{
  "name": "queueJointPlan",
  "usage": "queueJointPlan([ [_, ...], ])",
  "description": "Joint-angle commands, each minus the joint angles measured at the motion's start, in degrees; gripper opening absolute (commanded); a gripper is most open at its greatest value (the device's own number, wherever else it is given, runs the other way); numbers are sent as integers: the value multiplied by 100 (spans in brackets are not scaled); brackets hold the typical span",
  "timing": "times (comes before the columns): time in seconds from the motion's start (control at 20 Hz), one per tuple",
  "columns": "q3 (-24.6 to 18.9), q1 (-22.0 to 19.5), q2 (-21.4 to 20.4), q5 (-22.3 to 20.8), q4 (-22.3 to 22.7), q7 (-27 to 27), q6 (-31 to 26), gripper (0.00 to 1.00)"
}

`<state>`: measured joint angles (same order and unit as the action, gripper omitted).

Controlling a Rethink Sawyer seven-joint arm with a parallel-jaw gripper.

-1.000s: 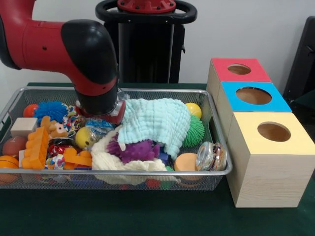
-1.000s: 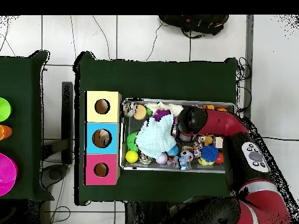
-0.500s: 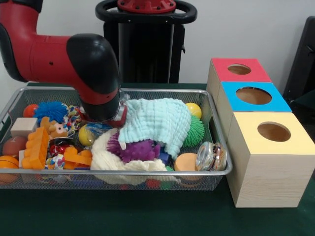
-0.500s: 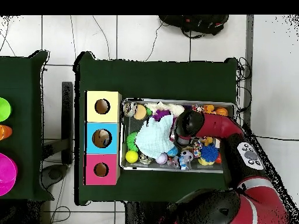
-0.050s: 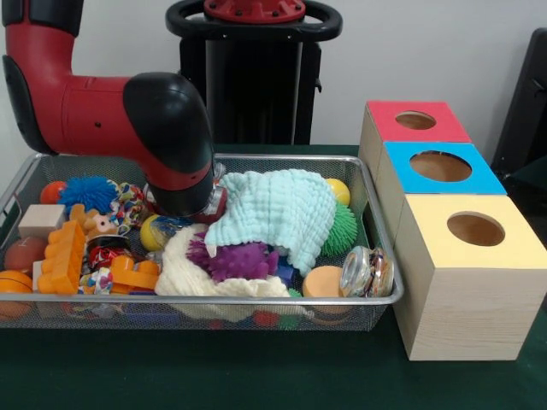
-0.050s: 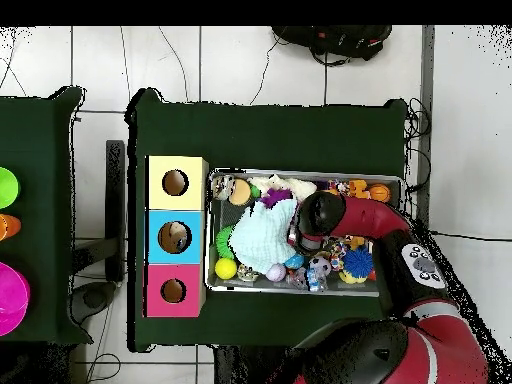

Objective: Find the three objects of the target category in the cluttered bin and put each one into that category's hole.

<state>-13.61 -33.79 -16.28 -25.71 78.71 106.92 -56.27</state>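
1. My gripper (image 5: 190,207) sits low in the wire mesh bin (image 5: 376,256), at the edge of the pale green waffle cloth (image 5: 278,209); whether it's open or closed, I cannot tell.
2. I judge I'm in the search step; no target is singled out.
3. Next, I'd lift the soft cloth aside.
4. Nearby: spiky purple ball (image 5: 239,259), fluffy cream yarn (image 5: 184,275), and three wooden boxes (image 5: 444,256) with round holes, beside the bin.
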Motion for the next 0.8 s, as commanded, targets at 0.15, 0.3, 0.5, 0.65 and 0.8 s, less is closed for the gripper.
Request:
queueJointPlan([
  [0.15,-374,-240,1140,-763,-483,-638,2005,100],
  [0.3,-395,-259,1169,-752,-485,-649,2031,100],
  [0.5,-400,-262,1181,-752,-492,-651,2021,100],
  [0.65,-427,-297,1199,-736,-480,-674,2029,100],
  [0.8,-426,-294,1220,-764,-476,-648,2075,100],
])
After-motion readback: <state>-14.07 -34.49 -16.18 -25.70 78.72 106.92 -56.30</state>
